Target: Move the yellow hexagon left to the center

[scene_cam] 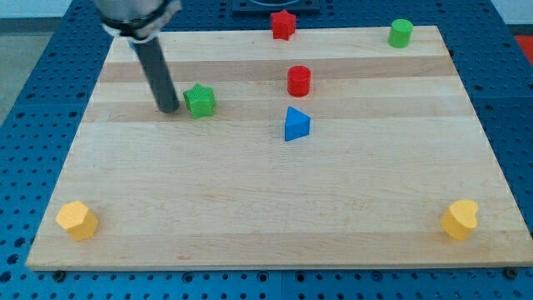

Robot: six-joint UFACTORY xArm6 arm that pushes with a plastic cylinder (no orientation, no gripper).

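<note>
A yellow hexagon (77, 220) lies near the board's bottom left corner. A yellow heart-shaped block (460, 219) lies near the bottom right corner. My tip (169, 109) rests on the board in the upper left part, just left of a green star (200, 101), very close to it or touching it. The tip is far above and to the right of the yellow hexagon. The dark rod rises from the tip up to the arm at the view's top left.
A red cylinder (299, 81) and a blue triangle (296, 124) sit just above the board's middle. A red star (283, 24) lies at the top edge and a green cylinder (400, 32) at the top right. The wooden board (266, 208) rests on a blue perforated table.
</note>
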